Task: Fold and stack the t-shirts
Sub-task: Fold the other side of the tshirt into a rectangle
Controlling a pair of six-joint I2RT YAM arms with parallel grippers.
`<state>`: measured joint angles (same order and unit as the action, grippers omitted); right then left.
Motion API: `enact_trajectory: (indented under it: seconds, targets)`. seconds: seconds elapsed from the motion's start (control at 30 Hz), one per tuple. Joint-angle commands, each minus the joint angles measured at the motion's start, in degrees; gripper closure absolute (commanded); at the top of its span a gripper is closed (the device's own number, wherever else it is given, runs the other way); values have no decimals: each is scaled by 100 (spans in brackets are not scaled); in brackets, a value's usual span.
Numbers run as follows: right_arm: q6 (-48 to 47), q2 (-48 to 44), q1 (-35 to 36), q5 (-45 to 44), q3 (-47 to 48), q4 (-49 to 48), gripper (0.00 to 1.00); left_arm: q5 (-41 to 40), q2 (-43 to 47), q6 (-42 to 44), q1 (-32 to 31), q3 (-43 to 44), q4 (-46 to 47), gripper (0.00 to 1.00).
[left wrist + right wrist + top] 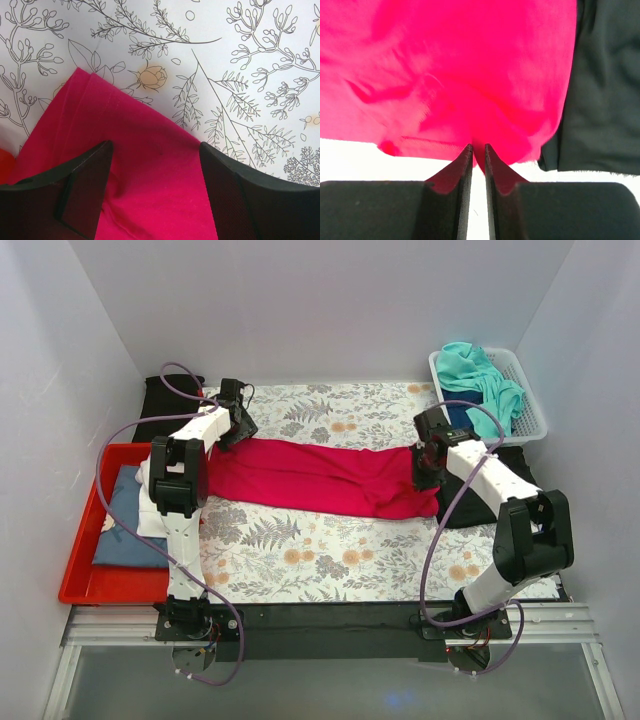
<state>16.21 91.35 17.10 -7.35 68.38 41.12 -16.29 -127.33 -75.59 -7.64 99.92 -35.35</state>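
1. At the bottom of the top view, both arm bases sit at the near edge of the desk (pixel 320 558), which wears a flower-and-fern cover.
2. In the lower left, a red tray (pixel 75 575) holds a folded blue shirt (pixel 125 535).
3. Across the middle of the frame, the crimson t-shirt (pixel 320 475) (pixel 145 175) (pixel 445 65) lies on the cover as a long band running left to right.
4. At its right end, the right jaws are pressed almost together, pinching a fold of the crimson cloth at its edge.
5. Just right of that, a black t-shirt (pixel 520 462) (pixel 605 90) lies against the crimson one.
6. At the band's upper left end, the left jaws are spread wide over a crimson corner. Whether they touch the cloth cannot be told.
7. Farthest back, in the upper right, a white basket (pixel 535 405) holds a teal t-shirt (pixel 478 370) draped over its rim.
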Motion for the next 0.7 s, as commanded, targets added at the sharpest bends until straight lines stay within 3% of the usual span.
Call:
enact_trajectory:
  seconds: [0.0, 0.17, 0.37, 0.67]
  targets:
    - [75, -223, 12, -12, -438, 335, 79, 12, -82, -17, 8, -69, 55, 32]
    - [102, -346, 12, -82, -414, 309, 80, -5, -64, 18, 8, -60, 46, 32]
    - [58, -179, 30, -29, 614, 282, 80, -23, -29, 36, 8, -78, 46, 32]
    - [-126, 936, 30, 365, 958, -183, 78, -40, 6, 27, 8, -95, 20, 32]
